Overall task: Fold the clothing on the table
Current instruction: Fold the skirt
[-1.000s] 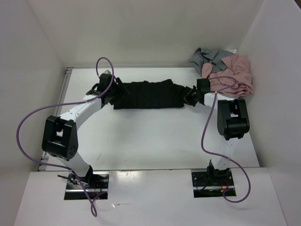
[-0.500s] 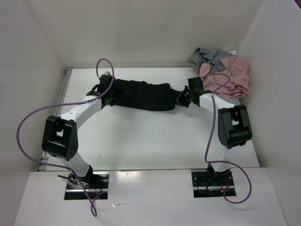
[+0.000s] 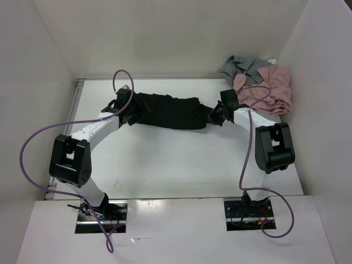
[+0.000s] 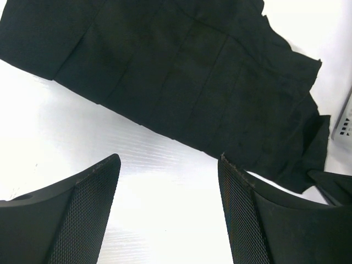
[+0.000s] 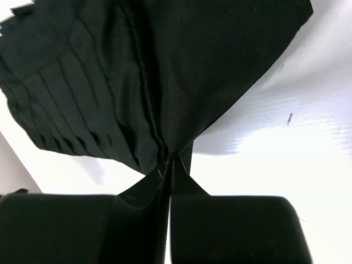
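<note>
At the far right corner of the table (image 3: 176, 165), a pink garment (image 3: 272, 91) lies heaped against a grey garment (image 3: 242, 66), just behind the right wrist. The clothing (image 3: 168, 111) (black, pleated) lies stretched across the far half of the table, between the two grippers. The right gripper (image 5: 169, 165) is fully closed, pinching a bunched edge at the clothing's right end. The left gripper (image 4: 168, 165) stands wide apart and holds nothing; it is over bare table just beside the clothing's left end.

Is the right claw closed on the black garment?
Shut: the right claw pinches the black garment, fabric bunched between its tips.
</note>
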